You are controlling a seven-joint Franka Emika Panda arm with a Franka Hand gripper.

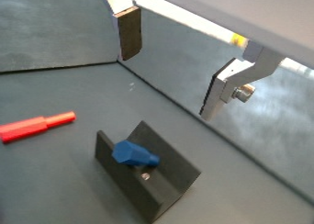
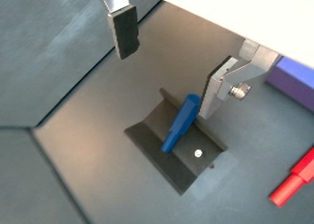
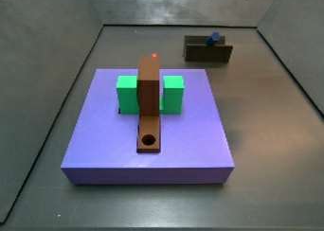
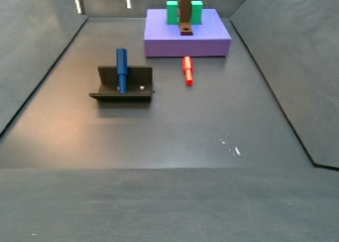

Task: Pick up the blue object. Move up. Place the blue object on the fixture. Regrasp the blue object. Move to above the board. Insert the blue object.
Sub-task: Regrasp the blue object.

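the grey floor (image 4: 199, 137) fills the scene, walled by grey panels. on it rests the large lilac-blue slab (image 3: 114, 150), seen also at the far end in a side view (image 4: 166, 43). on the slab stands the green block (image 3: 127, 95), and across it stands an upright brown block with a round hole (image 3: 150, 139) in its low foot. the fixture (image 4: 111, 87), a dark l-shaped bracket on a base plate, stands on the floor well apart from the slab. the blue object (image 4: 122, 69) rests on the fixture, leaning upright against its back wall; both wrist views show it there (image 2: 182, 123) (image 1: 135, 155). a red peg (image 4: 188, 69) lies on the floor between slab and fixture. the gripper (image 2: 178, 58) hangs above the fixture, its fingers (image 2: 124, 30) spread wide and holding nothing, clear of the blue object. no brand, label or writing can be read anywhere.
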